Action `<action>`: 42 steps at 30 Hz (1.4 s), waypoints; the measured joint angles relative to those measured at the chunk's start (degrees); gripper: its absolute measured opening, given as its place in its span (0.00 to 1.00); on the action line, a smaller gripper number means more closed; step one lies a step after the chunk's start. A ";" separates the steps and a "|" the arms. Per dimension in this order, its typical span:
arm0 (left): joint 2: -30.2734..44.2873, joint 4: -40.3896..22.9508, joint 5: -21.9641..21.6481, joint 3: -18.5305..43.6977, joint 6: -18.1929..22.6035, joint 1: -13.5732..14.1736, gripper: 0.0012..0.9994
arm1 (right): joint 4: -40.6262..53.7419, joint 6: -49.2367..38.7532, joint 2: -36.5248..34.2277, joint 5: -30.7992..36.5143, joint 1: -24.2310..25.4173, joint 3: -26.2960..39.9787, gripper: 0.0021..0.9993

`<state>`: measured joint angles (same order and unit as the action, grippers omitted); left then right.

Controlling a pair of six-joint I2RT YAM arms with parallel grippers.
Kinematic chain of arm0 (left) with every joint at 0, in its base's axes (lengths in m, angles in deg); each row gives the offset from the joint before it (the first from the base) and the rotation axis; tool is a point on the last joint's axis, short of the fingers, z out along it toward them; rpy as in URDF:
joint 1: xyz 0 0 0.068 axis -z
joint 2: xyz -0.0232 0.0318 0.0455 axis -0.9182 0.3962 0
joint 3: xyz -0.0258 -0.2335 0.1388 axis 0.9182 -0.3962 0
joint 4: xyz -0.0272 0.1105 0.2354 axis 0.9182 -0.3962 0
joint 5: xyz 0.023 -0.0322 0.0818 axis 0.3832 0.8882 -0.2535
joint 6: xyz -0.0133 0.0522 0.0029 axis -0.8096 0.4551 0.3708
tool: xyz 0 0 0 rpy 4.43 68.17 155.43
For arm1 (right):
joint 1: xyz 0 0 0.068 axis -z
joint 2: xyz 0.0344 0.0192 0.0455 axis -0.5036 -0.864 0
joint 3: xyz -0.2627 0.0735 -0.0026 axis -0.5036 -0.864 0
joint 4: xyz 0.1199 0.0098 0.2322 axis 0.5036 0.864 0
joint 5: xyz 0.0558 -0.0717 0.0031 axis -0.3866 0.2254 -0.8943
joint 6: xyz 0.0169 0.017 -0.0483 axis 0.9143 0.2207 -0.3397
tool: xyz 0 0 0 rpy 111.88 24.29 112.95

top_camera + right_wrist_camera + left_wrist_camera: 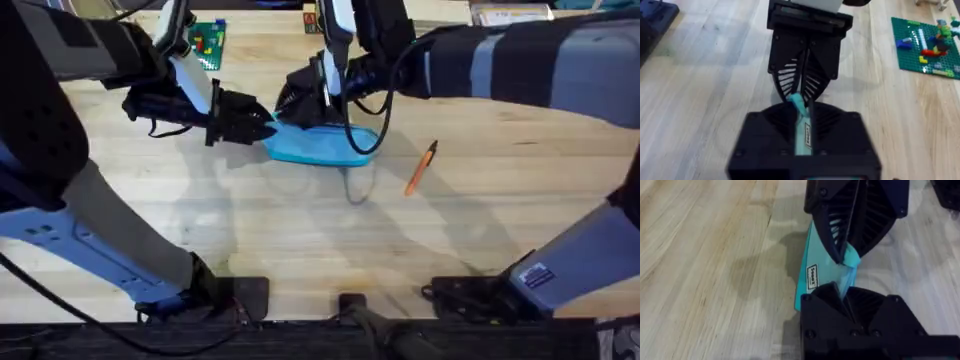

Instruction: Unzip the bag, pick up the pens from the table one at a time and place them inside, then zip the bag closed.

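Both arms reach toward the far middle of the table [300, 230]. The left gripper [262, 126] comes in from the left, its black fingers [840, 245] pinched on the left end of the bag [320, 145]. The right gripper [318, 100] crosses in from the right, fingers [805, 80] clamped on the bag's far edge, close beside the left one.

Black ribbed fingers [840, 225], blue-grey arm links

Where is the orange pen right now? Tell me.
In the overhead view the orange pen lies on the table, right of centre, just to the right of the light blue bag and apart from it; no fingers touch it.
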<state>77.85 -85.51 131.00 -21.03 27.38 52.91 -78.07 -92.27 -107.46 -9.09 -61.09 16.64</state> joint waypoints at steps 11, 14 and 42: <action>0.00 0.02 0.14 0.00 0.00 0.23 0.04 | -0.44 2.79 0.00 -0.04 -0.47 0.09 1.00; 0.00 0.02 0.14 0.00 0.00 0.23 0.04 | -0.44 6.14 0.03 -0.02 0.50 0.09 1.00; 0.00 -5.47 -0.85 4.58 0.02 -0.87 1.00 | 30.69 16.93 30.55 15.46 6.88 0.31 1.00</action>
<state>77.85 -90.98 130.16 -16.46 27.39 52.04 -47.38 -75.34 -76.91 6.37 -54.20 16.95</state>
